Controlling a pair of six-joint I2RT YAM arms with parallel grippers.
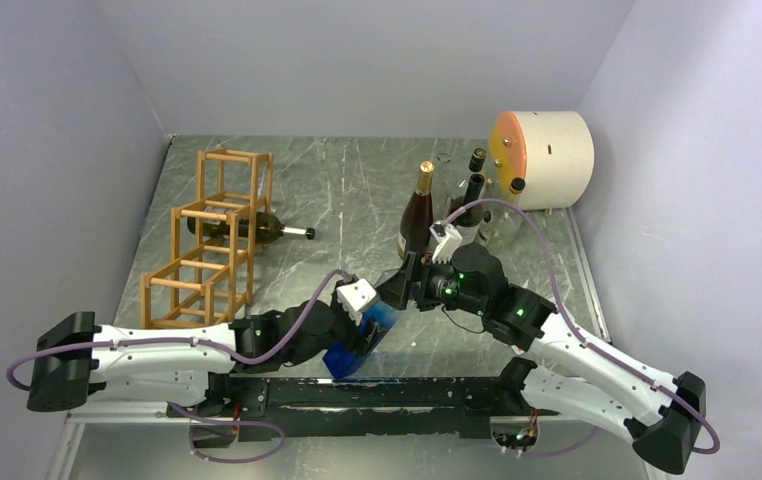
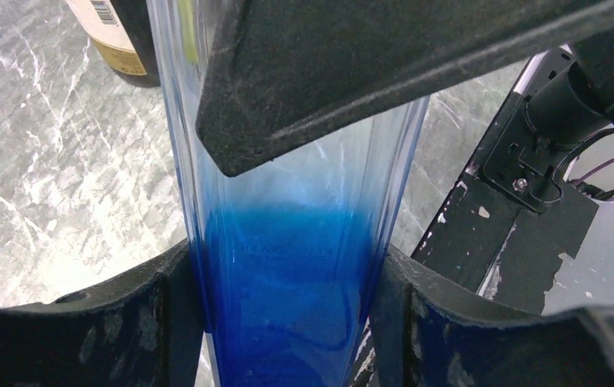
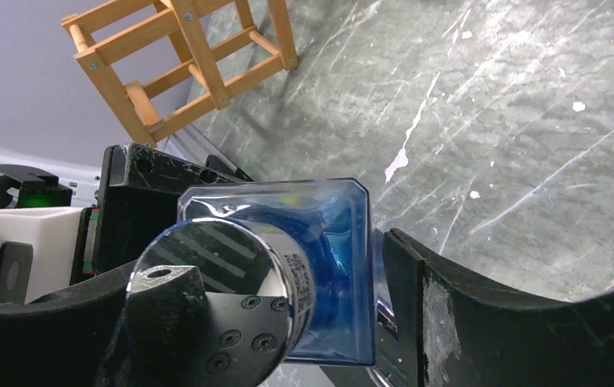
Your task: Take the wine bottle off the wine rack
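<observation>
The wine rack [image 1: 207, 245], a stepped frame of light-brown wooden bars, stands at the left; part of it shows in the right wrist view [image 3: 183, 64]. A dark wine bottle [image 1: 257, 228] lies in its middle cell, neck pointing right. My left gripper [image 1: 357, 335] [image 2: 284, 254] is shut on a square blue glass bottle [image 1: 365, 340] [image 2: 288, 298] at the table's near edge. My right gripper [image 1: 404, 285] [image 3: 259, 258] is open, its fingers either side of that bottle's shoulder [image 3: 336, 242], behind its chrome cap [image 3: 215, 306]; a thin gap shows at one finger [image 3: 449, 314].
Several upright bottles [image 1: 419, 215] stand at the back right; one labelled bottle shows in the left wrist view [image 2: 122, 40]. A white cylinder with an orange face [image 1: 547, 145] lies behind them. Grey walls close in the marbled table [image 1: 357, 180].
</observation>
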